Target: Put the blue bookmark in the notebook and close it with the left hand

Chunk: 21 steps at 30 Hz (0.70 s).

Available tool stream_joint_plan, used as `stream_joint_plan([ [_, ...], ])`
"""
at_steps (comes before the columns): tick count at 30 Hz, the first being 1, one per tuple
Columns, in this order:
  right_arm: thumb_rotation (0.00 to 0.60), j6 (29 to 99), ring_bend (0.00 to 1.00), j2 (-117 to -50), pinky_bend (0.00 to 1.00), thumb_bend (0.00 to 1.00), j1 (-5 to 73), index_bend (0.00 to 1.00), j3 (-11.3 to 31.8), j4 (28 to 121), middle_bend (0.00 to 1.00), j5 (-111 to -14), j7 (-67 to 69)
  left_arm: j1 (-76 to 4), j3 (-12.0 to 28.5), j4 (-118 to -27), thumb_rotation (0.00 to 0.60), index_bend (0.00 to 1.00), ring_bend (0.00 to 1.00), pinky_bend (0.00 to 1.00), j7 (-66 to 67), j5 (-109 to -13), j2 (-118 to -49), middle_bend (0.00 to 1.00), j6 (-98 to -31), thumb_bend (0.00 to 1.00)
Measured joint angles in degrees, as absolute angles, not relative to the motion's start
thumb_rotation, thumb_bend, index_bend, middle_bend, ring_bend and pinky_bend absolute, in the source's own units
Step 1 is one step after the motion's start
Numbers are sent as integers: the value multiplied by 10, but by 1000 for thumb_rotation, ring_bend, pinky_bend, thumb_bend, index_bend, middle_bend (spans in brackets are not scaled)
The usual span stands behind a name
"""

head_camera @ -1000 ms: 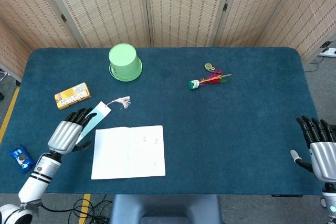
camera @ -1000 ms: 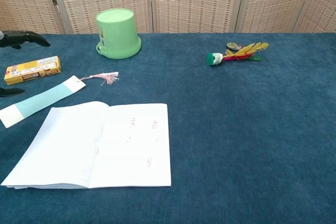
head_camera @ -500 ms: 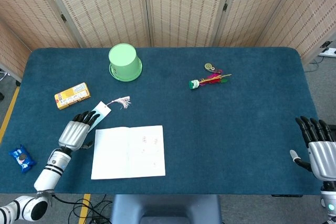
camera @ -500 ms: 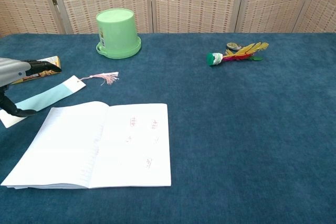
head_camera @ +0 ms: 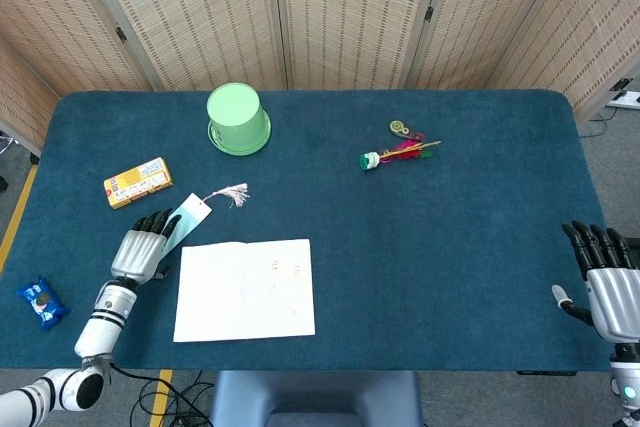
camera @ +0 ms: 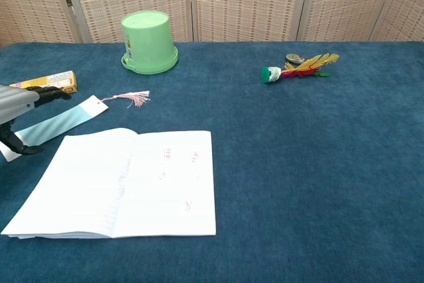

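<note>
The open white notebook [head_camera: 245, 289] lies flat near the table's front edge, also low in the chest view [camera: 126, 180]. The blue bookmark [head_camera: 186, 217] with a pink tassel lies flat on the cloth just left of it, running diagonally [camera: 63, 120]. My left hand [head_camera: 141, 247] is over the bookmark's lower end, fingers stretched above the strip and thumb curled below it [camera: 18, 101]; the strip's end is hidden under the hand. My right hand [head_camera: 605, 282] hovers at the front right corner, fingers spread, holding nothing.
An upturned green bucket [head_camera: 238, 119] stands at the back left. A yellow box [head_camera: 136, 182] lies beyond the left hand, a blue snack packet [head_camera: 40, 299] at the left edge. A feathered shuttlecock [head_camera: 395, 154] and a small roll [head_camera: 402, 128] lie at the back right.
My left hand has come down over the bookmark's lower end, and the forearm has swung closer to the notebook. The bookmark and right hand have stayed put.
</note>
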<state>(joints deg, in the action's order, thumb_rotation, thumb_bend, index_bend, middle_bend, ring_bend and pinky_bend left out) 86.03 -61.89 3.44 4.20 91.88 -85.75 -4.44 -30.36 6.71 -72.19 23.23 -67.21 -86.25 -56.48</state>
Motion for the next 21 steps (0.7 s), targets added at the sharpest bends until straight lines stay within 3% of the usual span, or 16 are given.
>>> stream_joint_plan([
  [21, 600, 865, 57, -618, 73, 196, 30, 40, 42, 917, 72, -853, -40, -317, 80, -657, 600, 48, 85, 180, 241, -620, -893, 47, -546, 277],
])
